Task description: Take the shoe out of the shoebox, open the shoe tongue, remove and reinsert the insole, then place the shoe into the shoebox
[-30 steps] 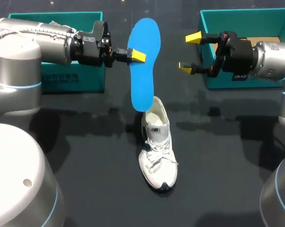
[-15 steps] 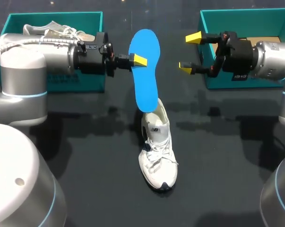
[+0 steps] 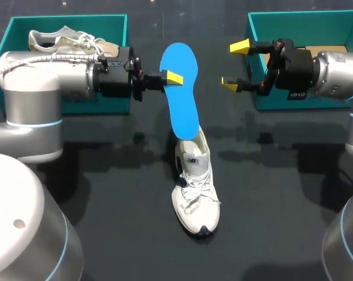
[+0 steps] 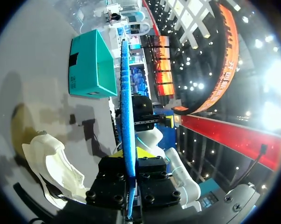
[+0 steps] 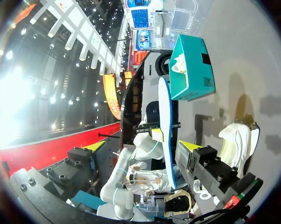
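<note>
L fingers pinching thin blue insole

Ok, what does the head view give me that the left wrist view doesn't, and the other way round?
Head view only: the left shoebox with a second shoe in it. Left wrist view only: the blue insole seen edge-on, pinched from both sides by the left gripper. Both: the insole, the white shoe standing on the table, and the right shoebox.
</note>
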Controlling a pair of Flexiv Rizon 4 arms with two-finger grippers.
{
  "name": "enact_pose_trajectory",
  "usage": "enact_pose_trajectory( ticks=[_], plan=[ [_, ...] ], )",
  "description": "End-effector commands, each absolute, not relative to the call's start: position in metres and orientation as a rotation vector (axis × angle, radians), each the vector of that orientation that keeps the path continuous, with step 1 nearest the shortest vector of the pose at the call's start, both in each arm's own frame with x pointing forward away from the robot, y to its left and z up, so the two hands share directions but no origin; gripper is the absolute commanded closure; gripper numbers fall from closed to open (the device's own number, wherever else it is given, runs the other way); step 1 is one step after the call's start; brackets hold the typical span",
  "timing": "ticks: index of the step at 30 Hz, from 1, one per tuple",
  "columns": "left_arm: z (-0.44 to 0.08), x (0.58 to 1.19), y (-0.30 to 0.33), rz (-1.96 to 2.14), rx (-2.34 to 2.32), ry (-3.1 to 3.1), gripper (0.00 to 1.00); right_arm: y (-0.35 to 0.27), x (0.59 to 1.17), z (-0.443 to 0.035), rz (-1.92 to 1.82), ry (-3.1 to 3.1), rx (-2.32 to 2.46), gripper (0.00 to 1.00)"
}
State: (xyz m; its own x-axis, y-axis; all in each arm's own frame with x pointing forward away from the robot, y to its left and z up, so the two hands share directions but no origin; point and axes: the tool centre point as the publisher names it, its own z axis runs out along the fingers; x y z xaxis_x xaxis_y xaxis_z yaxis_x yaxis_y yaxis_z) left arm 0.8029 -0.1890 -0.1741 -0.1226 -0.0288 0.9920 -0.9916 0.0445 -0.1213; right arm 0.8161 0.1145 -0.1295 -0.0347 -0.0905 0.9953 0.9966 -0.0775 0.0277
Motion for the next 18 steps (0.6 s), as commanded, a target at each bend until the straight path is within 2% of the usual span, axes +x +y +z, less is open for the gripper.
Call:
enact_pose_trajectory(
  ticks=[1,18],
  plan=[
    [-0.176,0.801,-0.19,1.259,1.146,-1.329,1.0,0.114,0.815,-0.129,-1.326,-1.158,-1.179,0.0],
    [-0.178,0.801,-0.191,1.256,1.155,-1.274,1.0,0.095,0.803,-0.087,-1.143,-1.471,-1.394,0.0]
  ],
)
